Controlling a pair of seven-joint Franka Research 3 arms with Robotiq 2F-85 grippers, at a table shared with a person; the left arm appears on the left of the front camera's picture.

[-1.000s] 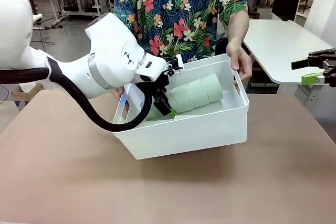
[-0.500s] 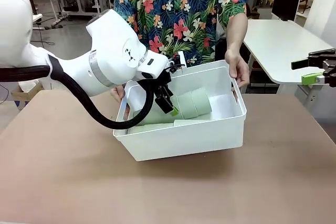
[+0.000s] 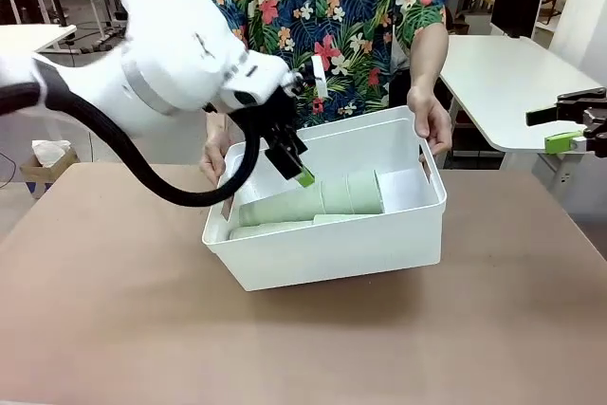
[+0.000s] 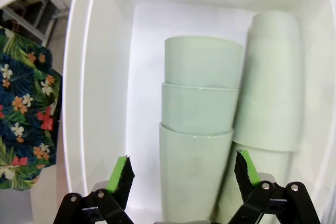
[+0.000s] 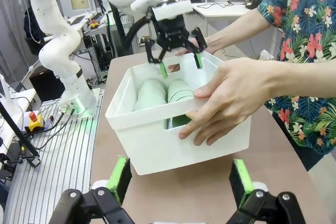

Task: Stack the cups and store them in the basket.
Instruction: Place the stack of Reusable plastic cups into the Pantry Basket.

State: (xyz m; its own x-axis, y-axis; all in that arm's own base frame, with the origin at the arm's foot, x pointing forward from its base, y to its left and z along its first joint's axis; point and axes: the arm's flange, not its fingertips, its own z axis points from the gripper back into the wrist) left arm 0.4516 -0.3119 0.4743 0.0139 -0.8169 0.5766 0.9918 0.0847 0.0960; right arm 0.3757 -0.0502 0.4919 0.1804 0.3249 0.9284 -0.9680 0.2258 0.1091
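Stacked cups (image 4: 198, 129) fill the basket (image 3: 322, 253) floor; its far end lies free.

Left arm: enters from 9 o'clock, wrist angled toward 4 o'clock.
Left gripper (image 3: 296, 170): jaws spread, holding nothing.
Right gripper (image 5: 178, 181): jaws wide apart, at 3 o'clock.

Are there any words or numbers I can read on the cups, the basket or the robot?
No readable text anywhere.
The cups are plain mint green.
The basket is plain white.
The left arm has small dark marks, too small and blurred to read.
The person's shirt has flowers, no words.
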